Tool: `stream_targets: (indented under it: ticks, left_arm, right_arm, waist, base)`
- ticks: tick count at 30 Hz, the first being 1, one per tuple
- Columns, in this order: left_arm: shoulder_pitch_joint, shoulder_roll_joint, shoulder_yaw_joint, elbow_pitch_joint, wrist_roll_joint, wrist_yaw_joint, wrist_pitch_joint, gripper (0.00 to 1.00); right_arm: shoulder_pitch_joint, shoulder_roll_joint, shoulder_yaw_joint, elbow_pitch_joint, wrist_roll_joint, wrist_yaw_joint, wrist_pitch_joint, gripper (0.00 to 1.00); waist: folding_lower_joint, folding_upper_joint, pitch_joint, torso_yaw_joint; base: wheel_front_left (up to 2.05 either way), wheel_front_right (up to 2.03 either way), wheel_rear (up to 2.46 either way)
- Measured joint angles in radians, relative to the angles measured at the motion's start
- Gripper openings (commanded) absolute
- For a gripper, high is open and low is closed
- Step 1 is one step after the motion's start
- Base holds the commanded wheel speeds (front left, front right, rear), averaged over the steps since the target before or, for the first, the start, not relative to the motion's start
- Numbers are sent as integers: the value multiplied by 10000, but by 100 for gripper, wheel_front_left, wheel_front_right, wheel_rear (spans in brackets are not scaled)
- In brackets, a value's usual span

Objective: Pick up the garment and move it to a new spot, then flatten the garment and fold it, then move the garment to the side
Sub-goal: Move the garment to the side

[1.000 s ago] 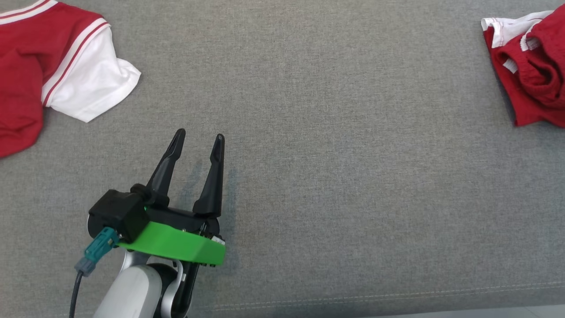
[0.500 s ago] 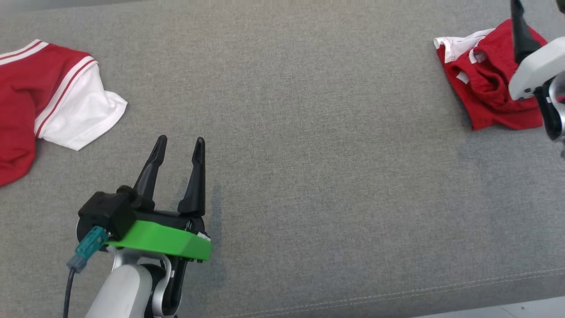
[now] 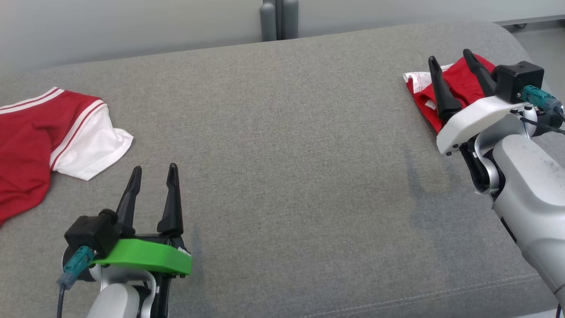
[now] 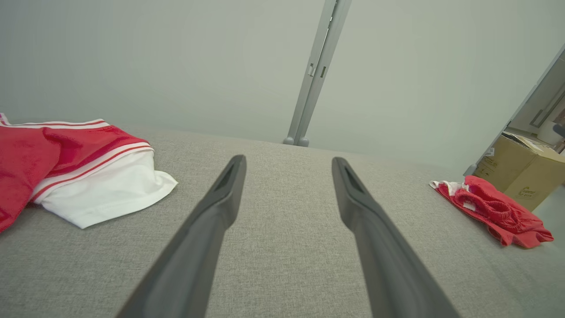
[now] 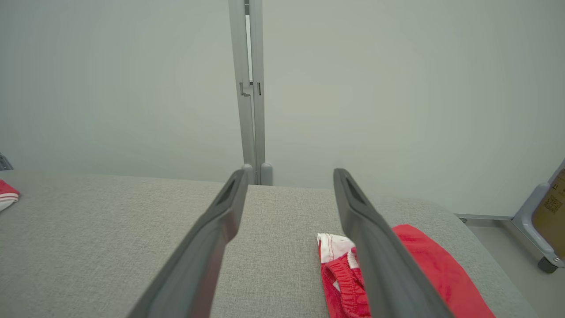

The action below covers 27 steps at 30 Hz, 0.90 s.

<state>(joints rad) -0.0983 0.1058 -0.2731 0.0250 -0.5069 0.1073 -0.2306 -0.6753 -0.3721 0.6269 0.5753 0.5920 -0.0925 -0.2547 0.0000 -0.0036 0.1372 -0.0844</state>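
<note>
Crumpled red shorts (image 3: 460,84) with a white trim lie at the far right of the grey cushion (image 3: 287,154); they also appear in the left wrist view (image 4: 494,212) and the right wrist view (image 5: 428,260). My right gripper (image 3: 450,55) is open and hovers over the shorts' near edge, holding nothing (image 5: 289,172). A red jersey (image 3: 31,132) with a white sleeve (image 3: 92,148) lies spread at the far left (image 4: 66,145). My left gripper (image 3: 155,168) is open and empty at the lower left, just right of the sleeve (image 4: 288,160).
A grey post (image 3: 278,20) stands behind the cushion against a pale wall. The cushion's right end rounds off toward the floor (image 3: 543,39). Cardboard boxes (image 4: 521,172) sit beyond that end. A wide bare stretch of cushion separates the two garments.
The head camera has tilted up, so the whole picture shifted down. My right arm has come into view and moved in over the red shorts. The left gripper stays open.
</note>
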Motion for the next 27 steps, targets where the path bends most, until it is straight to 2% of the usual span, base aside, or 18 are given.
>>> stream_targets:
  ticks: [2, 9, 21, 27]
  left_arm:
    - [129, 10, 132, 54, 4, 50, -4, 100]
    - [603, 4, 497, 90, 144, 90, -92, 100]
    - [1356, -33, 1047, 198, 435, 136, -169, 100]
    - [1445, -52, 1141, 180, 663, 153, -178, 100]
  right_arm:
    - [290, 98, -326, -399, -17, -151, 0, 100]
    - [1592, 531, -991, -1551, -366, -316, 2, 100]
    - [3577, 869, -1678, -2917, -1197, -326, 0, 100]
    - [4207, 993, -2510, -3266, -1618, -328, 0, 100]
  waist:
    - [0, 0, -173, -2]
    - [0, 0, -533, -10]
    - [0, 0, -628, -37]
    - [0, 0, -628, 8]
  base:
    - [0, 0, 0]
    - [0, 0, 0]
    - [0, 0, 0]
    - [0, 0, 0]
